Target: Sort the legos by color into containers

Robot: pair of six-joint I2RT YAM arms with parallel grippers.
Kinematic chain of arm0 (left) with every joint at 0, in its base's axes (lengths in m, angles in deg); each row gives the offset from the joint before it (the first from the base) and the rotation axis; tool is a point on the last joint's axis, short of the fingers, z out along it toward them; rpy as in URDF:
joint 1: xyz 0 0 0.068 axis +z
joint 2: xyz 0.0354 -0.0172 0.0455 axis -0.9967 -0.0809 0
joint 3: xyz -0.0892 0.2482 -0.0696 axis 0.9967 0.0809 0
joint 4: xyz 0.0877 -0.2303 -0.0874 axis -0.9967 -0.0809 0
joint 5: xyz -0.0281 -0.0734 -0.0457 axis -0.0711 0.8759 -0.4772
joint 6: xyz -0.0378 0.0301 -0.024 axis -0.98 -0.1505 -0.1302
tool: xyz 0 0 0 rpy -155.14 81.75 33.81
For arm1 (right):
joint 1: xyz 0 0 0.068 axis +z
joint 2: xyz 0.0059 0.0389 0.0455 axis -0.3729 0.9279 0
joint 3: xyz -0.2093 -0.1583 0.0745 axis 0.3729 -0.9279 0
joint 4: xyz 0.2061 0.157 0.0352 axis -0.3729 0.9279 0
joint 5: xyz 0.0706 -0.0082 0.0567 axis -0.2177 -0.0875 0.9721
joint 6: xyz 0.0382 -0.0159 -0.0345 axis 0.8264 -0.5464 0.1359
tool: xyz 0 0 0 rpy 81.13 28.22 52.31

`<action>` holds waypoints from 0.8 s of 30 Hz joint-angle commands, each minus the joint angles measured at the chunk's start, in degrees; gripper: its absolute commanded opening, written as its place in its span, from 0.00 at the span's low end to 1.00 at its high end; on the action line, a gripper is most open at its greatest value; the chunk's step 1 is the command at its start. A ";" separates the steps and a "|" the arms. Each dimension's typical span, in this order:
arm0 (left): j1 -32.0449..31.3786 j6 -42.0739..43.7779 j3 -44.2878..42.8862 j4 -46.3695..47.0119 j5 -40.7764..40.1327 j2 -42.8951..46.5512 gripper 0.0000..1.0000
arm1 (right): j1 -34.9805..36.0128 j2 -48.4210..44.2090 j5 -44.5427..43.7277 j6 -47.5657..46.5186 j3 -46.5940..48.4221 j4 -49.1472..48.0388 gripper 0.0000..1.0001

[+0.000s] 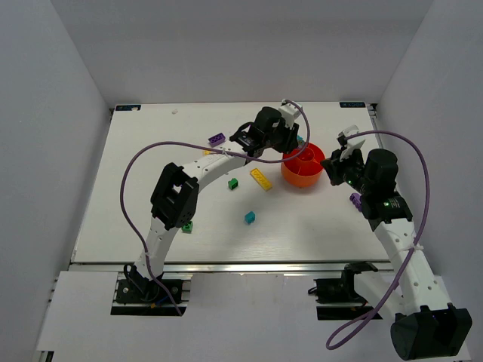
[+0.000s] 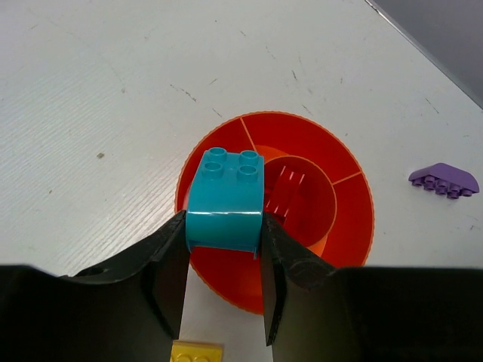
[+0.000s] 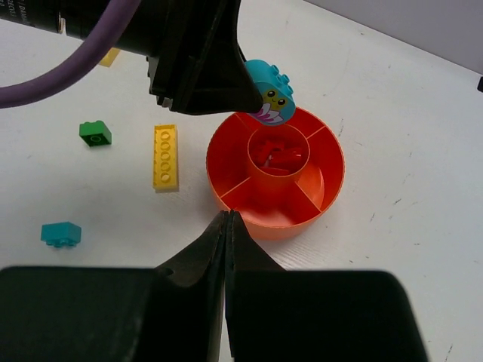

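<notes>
Hanging over the orange-red bowl (image 2: 355,226), a four-studded teal brick (image 2: 224,200) with a printed face sits clamped in the left gripper (image 2: 224,235). Red pieces (image 3: 278,157) lie in the centre cup. The right gripper (image 3: 227,226), fingers together, hovers nearby. A yellow brick (image 3: 165,156) lies beside the bowl; the left gripper hides its near rim.

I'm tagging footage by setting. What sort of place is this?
Probably a robotics lab test cell: a white table enclosed by plain white walls, two cabled arms bolted at its edge, and the left end effector holding a teal brick above an orange divided bowl.
</notes>
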 commanded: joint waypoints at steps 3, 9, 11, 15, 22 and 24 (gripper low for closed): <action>0.24 0.81 -3.58 0.07 -2.30 0.56 0.05 | -0.94 -0.69 2.83 0.40 0.28 -0.64 0.00; 0.24 2.39 -4.72 -2.22 -1.86 -0.59 0.08 | -1.55 -0.34 3.71 0.58 0.28 -0.56 0.00; 0.24 2.83 -4.20 -2.39 -1.77 -0.68 0.09 | -1.90 -0.17 3.89 0.58 0.19 -0.64 0.00; 0.24 3.27 -4.72 -3.01 -2.03 -1.29 0.12 | -2.16 -0.08 4.68 0.67 0.19 -0.56 0.00; 0.24 4.24 -6.57 -4.24 -2.12 -2.70 0.14 | -2.78 0.10 5.47 0.76 0.01 -0.56 0.00; 0.24 4.24 -6.66 -4.42 -1.69 -3.05 0.16 | -2.87 0.19 5.74 0.76 -0.08 -0.56 0.00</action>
